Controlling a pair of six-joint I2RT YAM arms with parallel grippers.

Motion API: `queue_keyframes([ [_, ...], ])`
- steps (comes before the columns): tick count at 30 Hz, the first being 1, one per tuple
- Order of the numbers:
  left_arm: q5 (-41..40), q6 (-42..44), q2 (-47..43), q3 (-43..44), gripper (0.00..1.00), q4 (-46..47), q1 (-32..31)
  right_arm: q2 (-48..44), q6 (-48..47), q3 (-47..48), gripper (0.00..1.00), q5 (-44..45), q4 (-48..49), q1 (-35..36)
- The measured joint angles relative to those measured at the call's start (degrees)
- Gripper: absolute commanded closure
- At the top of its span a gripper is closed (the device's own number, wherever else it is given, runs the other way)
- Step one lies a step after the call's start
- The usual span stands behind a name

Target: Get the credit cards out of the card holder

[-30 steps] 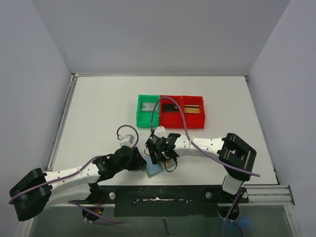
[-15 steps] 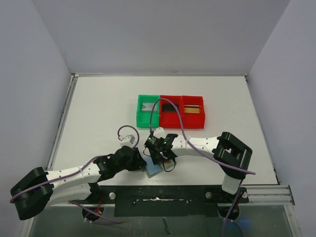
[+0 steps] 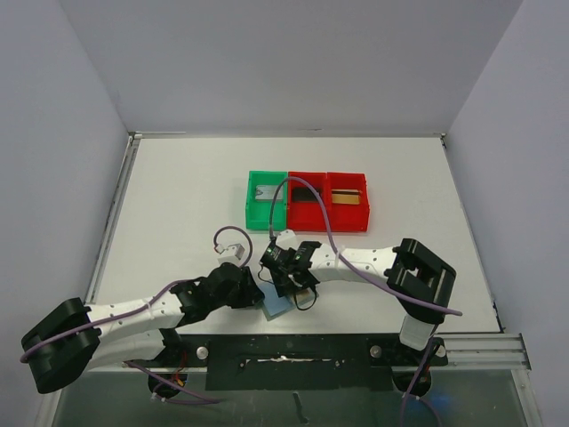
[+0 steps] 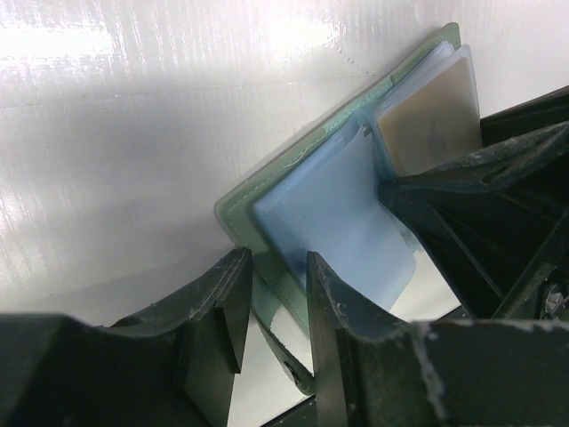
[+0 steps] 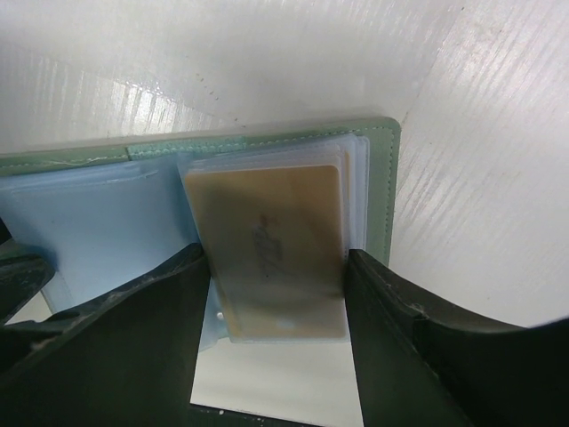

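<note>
The card holder (image 3: 277, 307) lies open on the table near the front edge, pale blue-green with clear sleeves; it also shows in the left wrist view (image 4: 329, 213) and the right wrist view (image 5: 382, 178). A gold-tan credit card (image 5: 271, 249) sits in a clear sleeve on the holder's right panel, also seen in the left wrist view (image 4: 431, 120). My left gripper (image 3: 256, 295) (image 4: 274, 311) is slightly open at the holder's left edge. My right gripper (image 3: 289, 277) (image 5: 276, 356) is part shut, its jaws straddling the card's long edges, close against the sleeve.
A green bin (image 3: 267, 201) and two joined red bins (image 3: 327, 203) stand at mid-table behind the grippers; one red bin holds a gold card (image 3: 348, 197). The black front rail (image 3: 293, 351) runs just below the holder. Grey walls close in the table.
My right gripper has closed partway around the card. The left arm and the holder have barely moved.
</note>
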Motion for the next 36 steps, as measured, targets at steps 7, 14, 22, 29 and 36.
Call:
queue_keyframes([
  [7, 0.39, 0.15, 0.35, 0.22, 0.71, 0.04, 0.0, 0.02, 0.17, 1.42, 0.41, 1.01, -2.25, 0.85],
  [14, 0.48, 0.17, 0.63, 0.28, 0.71, 0.17, 0.0, 0.07, 0.24, 2.78, 0.38, 2.38, -4.0, 1.7],
  [22, 0.66, 0.17, 0.81, 0.57, 0.71, 0.2, 0.0, 0.37, 0.22, 2.91, 0.35, 2.32, -3.91, 1.86],
  [29, 0.68, 0.17, 0.81, 0.61, 0.71, 0.2, 0.0, 1.55, 0.68, 2.91, 0.24, 2.19, -3.52, 2.01],
  [36, 0.83, 0.2, 0.96, 0.63, 0.71, 0.22, 0.0, 1.6, 0.87, 2.4, 0.25, 1.62, -2.03, 1.55],
])
